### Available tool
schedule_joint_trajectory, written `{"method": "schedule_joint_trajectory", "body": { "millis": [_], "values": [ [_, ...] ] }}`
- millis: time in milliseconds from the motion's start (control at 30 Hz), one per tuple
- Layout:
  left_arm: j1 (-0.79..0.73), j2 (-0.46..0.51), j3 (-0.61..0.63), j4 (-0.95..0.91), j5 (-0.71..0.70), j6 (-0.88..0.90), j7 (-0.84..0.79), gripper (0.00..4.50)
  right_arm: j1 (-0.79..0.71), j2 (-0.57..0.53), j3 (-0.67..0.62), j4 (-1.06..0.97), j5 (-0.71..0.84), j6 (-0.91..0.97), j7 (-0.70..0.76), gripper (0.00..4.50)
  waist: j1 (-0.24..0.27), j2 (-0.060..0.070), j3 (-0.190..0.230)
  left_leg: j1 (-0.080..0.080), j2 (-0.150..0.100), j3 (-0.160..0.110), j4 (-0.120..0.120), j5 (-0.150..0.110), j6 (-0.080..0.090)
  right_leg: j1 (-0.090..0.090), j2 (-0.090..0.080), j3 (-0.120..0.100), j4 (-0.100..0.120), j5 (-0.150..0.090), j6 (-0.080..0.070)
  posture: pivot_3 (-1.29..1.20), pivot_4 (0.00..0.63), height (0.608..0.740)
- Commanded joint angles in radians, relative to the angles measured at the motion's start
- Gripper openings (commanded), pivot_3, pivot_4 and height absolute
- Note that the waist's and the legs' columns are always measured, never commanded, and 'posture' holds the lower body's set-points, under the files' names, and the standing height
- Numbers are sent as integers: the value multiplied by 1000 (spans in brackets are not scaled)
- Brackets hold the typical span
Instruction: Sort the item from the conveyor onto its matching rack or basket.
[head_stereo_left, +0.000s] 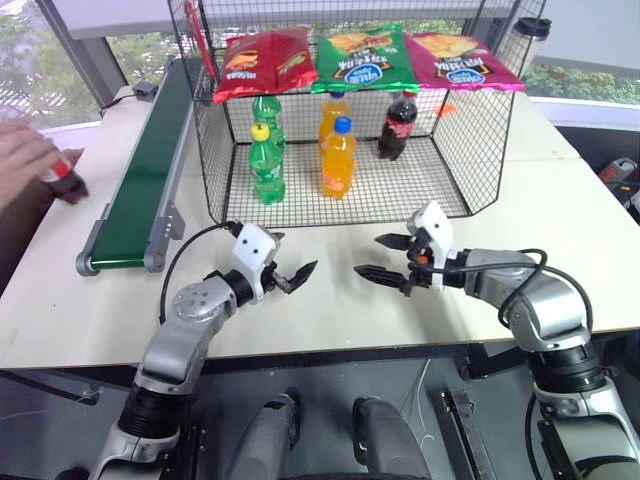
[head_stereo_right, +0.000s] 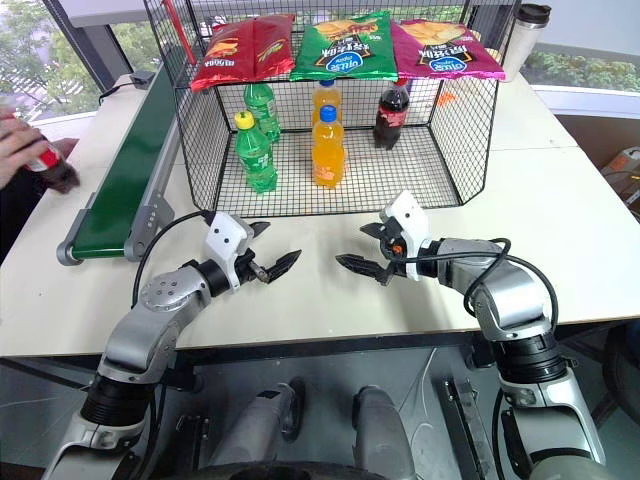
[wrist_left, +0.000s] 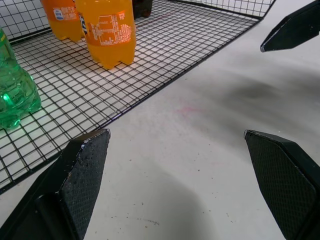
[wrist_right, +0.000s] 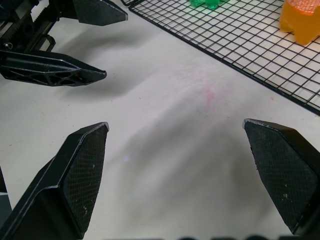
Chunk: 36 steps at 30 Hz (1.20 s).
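- Your left tool (head_stereo_left: 288, 268) and right tool (head_stereo_left: 384, 258) both hover over the bare worktop (head_stereo_left: 560, 210) just in front of the basket (head_stereo_left: 470, 150), tips facing each other, each with its fingers spread wide and nothing between them.
- The cola bottle (head_stereo_left: 62, 173) you have to sort is not on the belt yet: a person's hand (head_stereo_left: 22, 158) holds it at the left edge of the worktop, just beside the middle of the conveyor (head_stereo_left: 145, 180) and well apart from both tools.
- Expect it to handle like the drinks already in the basket: a small, full plastic bottle, fairly stiff in the wall but smooth and round, so it may roll if laid down or twist in a loose grip. The liquid should give it some weight low down.
- Take hold across the body at the label, around mid-height, where the wall looks straight; the cap end and tapering shoulder would probably let it slide.
- In the basket a cola bottle (head_stereo_left: 397, 125) stands at the back right, beside the orange bottles (head_stereo_left: 338, 158) in the middle and the green bottles (head_stereo_left: 266, 162) on the left; the free floor in front of that cola looks like the matching place.
- Chip bags (head_stereo_left: 362, 58) hang along the upper rail above; keep clear of them.
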Motion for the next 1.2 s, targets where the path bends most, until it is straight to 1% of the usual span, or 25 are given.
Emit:
{"method": "schedule_joint_trajectory", "body": {
  "millis": [33, 200, 1200],
  "values": [
    [1, -4, 11, -39, -12, -42, -6, 4500, -23, -2, -9, -22, 8, -19, 8, 4465, 0, 0, 0, 0, 0, 0, 0, 0, 0, 0, 0, 0, 0, 0, 0, 0, 150, 738],
    [-4, 0, 9, -41, -14, -21, -1, 4500, -21, -3, -9, -25, 10, -18, 9, 4465, 0, 0, 0, 0, 0, 0, 0, 0, 0, 0, 0, 0, 0, 0, 0, 0, 150, 738],
    [4, 3, -5, -42, -3, -28, 5, 4500, -18, -7, -5, -31, 10, -16, 27, 4465, 0, 0, 0, 0, 0, 0, 0, 0, 0, 0, 0, 0, 0, 0, 0, 0, 150, 738]
  ]
}}
